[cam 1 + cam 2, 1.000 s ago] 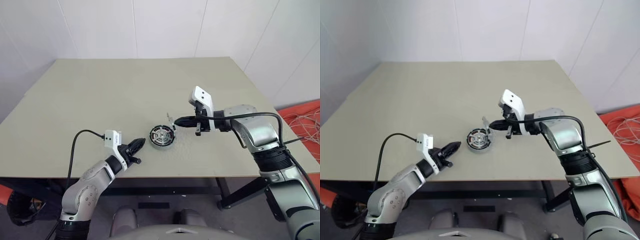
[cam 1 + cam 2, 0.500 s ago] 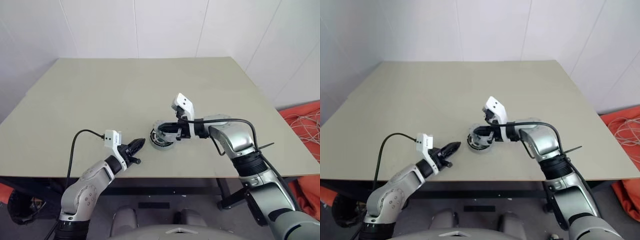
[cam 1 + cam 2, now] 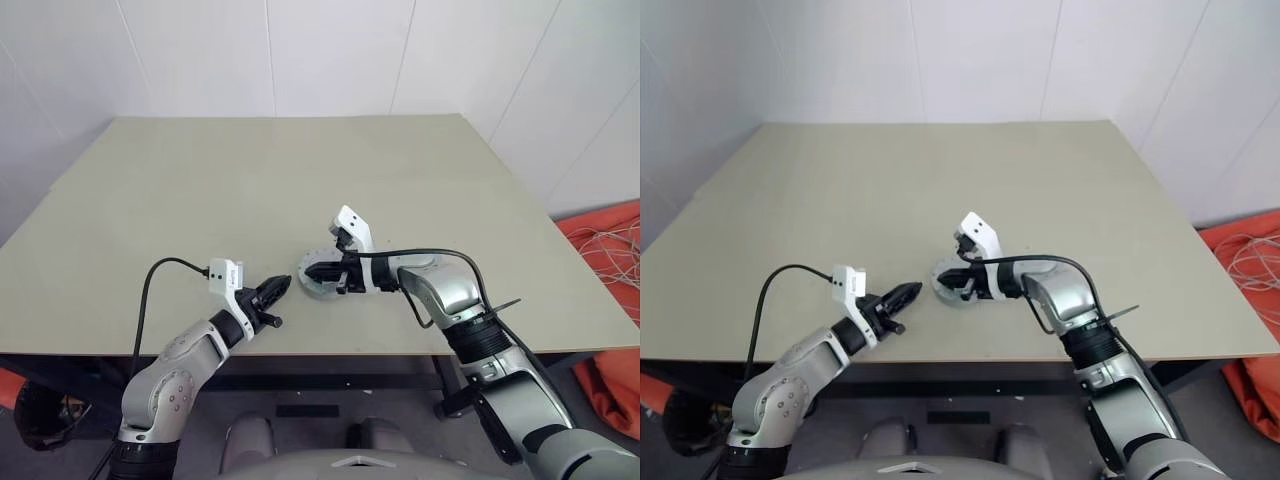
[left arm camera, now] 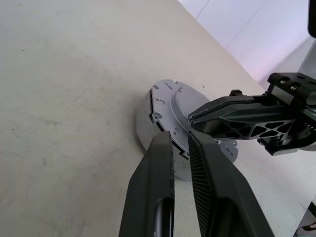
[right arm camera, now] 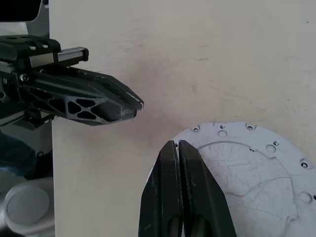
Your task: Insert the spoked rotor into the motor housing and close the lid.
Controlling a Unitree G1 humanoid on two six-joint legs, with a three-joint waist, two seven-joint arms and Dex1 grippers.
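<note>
Left gripper (image 3: 281,287): nearest you, at the counter's front edge, your left fingers (image 4: 158,187) stand almost together with a thin gap between them and nothing in it; they point toward the motor housing and stop just short of it.

Motor housing (image 3: 318,276): it sits on the counter (image 3: 250,190) just beyond the left fingertips, near the front edge and about midway across. From the left wrist you see its short round grey wall.

Lid (image 5: 242,173): a flat grey disc with small holes round its rim and a raised middle plate lies on top of the housing, covering it.

Spoked rotor: you cannot tell where it is; the lid hides the inside of the housing.

Right gripper (image 3: 311,268): your right fingers (image 5: 173,197) are clenched tight, grasping nothing, reaching in from the right with their tips over the lid's left part. Whether they touch it you cannot tell.

Beyond: bare counter runs back to the white wall (image 3: 330,50).
</note>
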